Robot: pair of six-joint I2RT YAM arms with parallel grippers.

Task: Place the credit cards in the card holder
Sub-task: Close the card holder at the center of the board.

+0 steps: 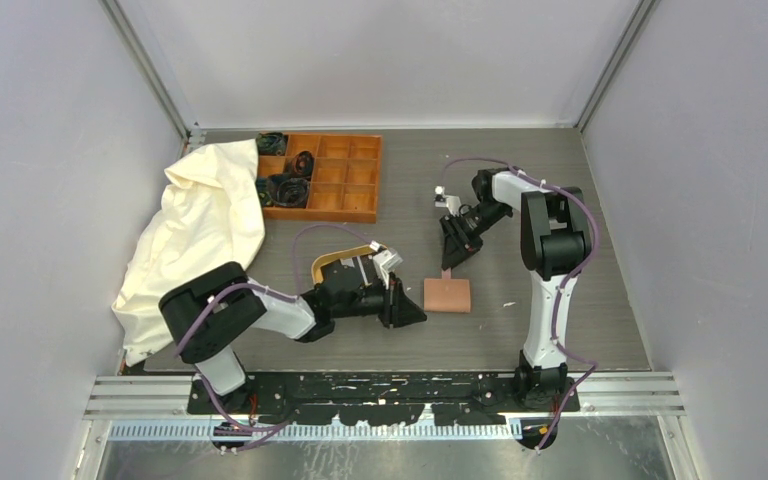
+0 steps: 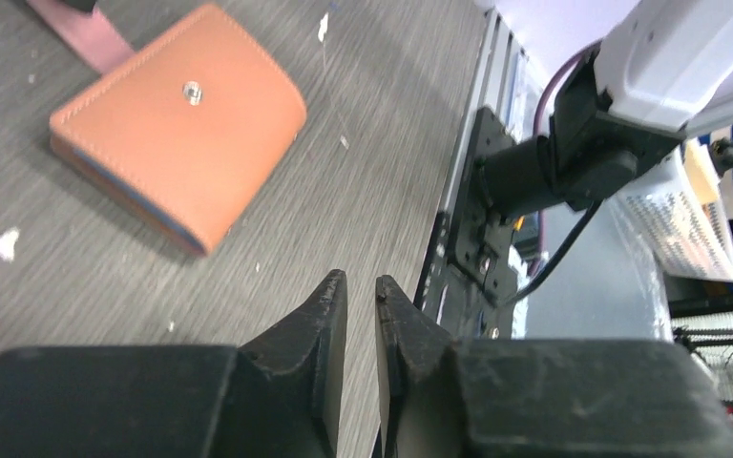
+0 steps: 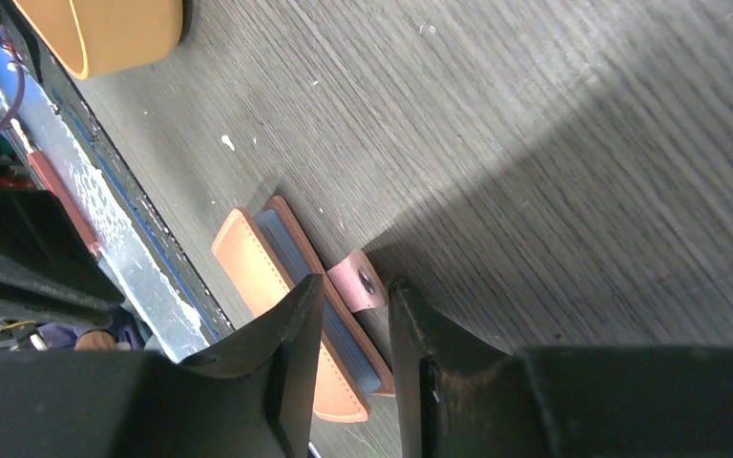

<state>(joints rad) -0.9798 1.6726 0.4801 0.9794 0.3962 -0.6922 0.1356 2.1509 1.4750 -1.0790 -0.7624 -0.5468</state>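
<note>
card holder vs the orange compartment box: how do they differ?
Size: the card holder is far smaller than the compartment box.
Form: the card holder is a folded wallet with a strap sticking out; the box is an open-topped grid, some cells holding dark items.
Place: the card holder lies near the middle; the box sits at the far side, against the cream cloth.
Shared: both orange-brown, lying flat.

one wallet (image 1: 447, 294), one wooden tray (image 3: 115, 29), one orange box (image 1: 332, 176), one cream cloth (image 1: 195, 235), two arms (image 1: 260, 312), few dark bits (image 1: 285, 188) in the box
</note>
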